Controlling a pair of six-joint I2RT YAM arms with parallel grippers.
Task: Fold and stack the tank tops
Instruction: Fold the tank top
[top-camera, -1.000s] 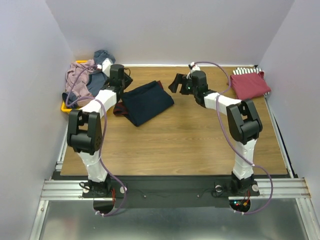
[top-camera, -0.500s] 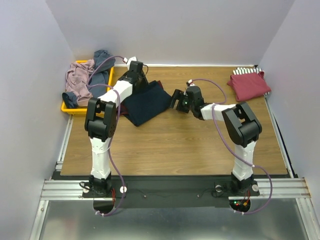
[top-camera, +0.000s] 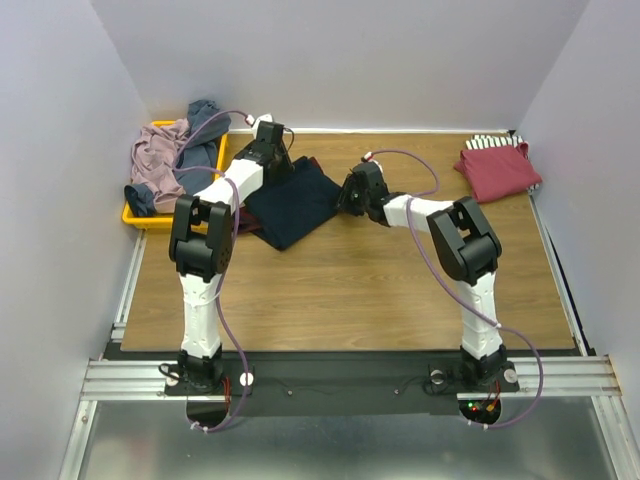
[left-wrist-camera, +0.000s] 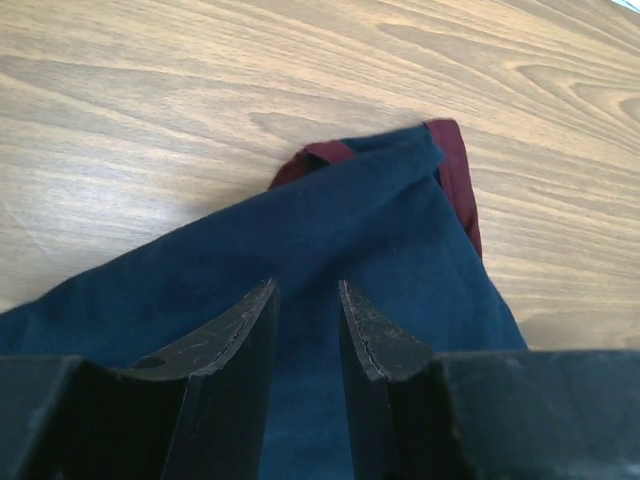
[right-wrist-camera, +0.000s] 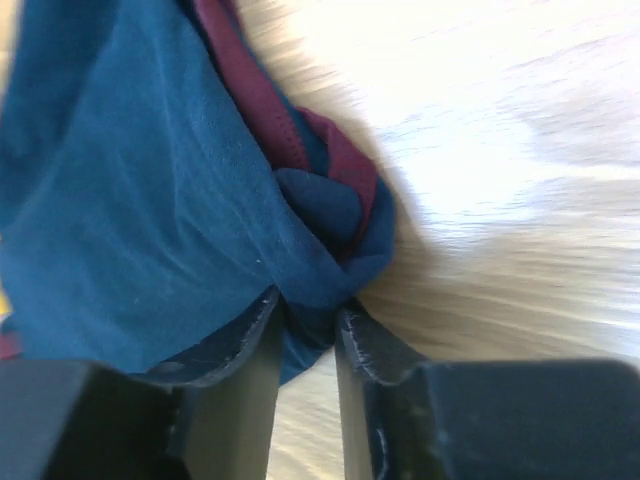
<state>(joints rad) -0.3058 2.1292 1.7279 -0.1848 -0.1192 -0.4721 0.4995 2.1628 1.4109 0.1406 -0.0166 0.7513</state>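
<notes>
The navy jersey (top-camera: 295, 205) with maroon trim lies partly folded on the wooden table, left of centre. My left gripper (top-camera: 281, 163) is low over its back edge. In the left wrist view the left gripper (left-wrist-camera: 307, 288) stands open, with navy cloth (left-wrist-camera: 330, 220) showing below the gap and a maroon hem (left-wrist-camera: 455, 165) beyond. My right gripper (top-camera: 346, 194) is at the jersey's right edge. In the right wrist view the right gripper (right-wrist-camera: 308, 305) is shut on a bunched navy corner (right-wrist-camera: 320, 265) beside maroon trim (right-wrist-camera: 260, 100).
A yellow tray (top-camera: 134, 214) at the back left holds a mauve top (top-camera: 155, 160) and a grey-blue top (top-camera: 205, 125). At the back right a folded dark red top (top-camera: 497, 168) lies on a striped one (top-camera: 492, 143). Walls close in on three sides.
My left arm swung from beside the tray to the jersey's back edge. My right gripper came down and left to the jersey's right edge and closed on the cloth.
</notes>
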